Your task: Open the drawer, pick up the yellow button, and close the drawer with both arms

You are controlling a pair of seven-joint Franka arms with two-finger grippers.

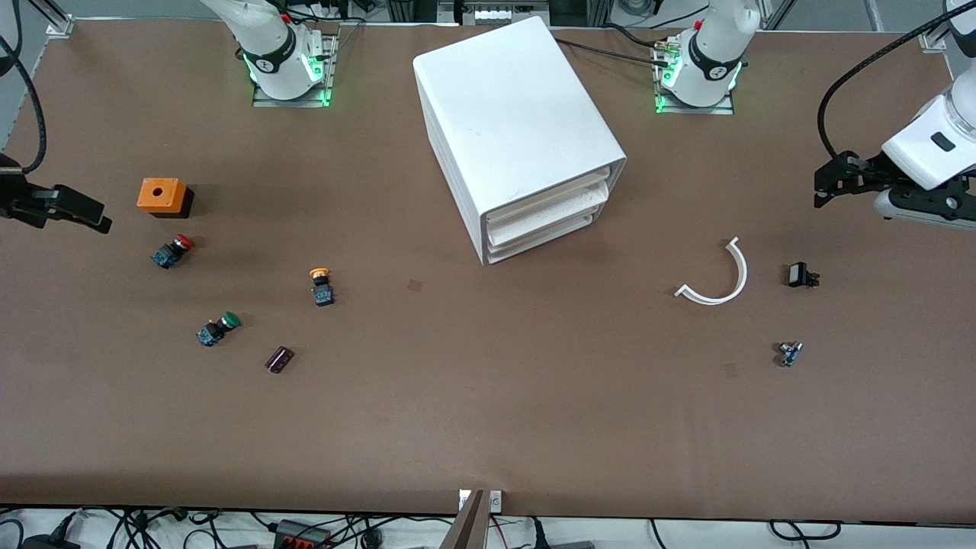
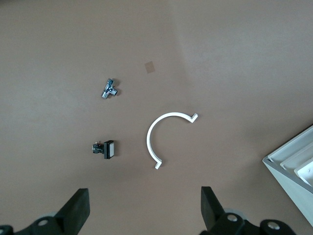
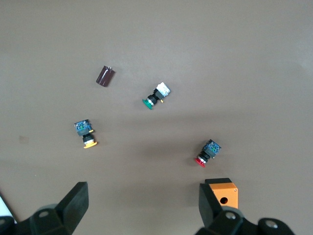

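Arms both parked out wide w/ fingers spread, holding nothing: left gripper (image 1: 827, 183) up over the table's left-arm end, right gripper (image 1: 84, 213) over the right-arm end. Cabinet (image 1: 511, 122) has all 3 drawers (image 1: 543, 217) shut. Button (image 1: 321, 286) lies on the table (image 1: 488, 396), btwn cabinet and green-capped one (image 1: 218, 328).

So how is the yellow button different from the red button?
The yellow-capped button has an orange-yellow cap; the red-capped button has a red one. The yellow-capped button lies nearer the white cabinet; the red-capped button lies just in front of the orange box, toward the right arm's end. The yellow-capped button lies nearer the front camera than the red-capped button. Both are small push buttons with black and blue bodies, lying tipped over on the brown table.
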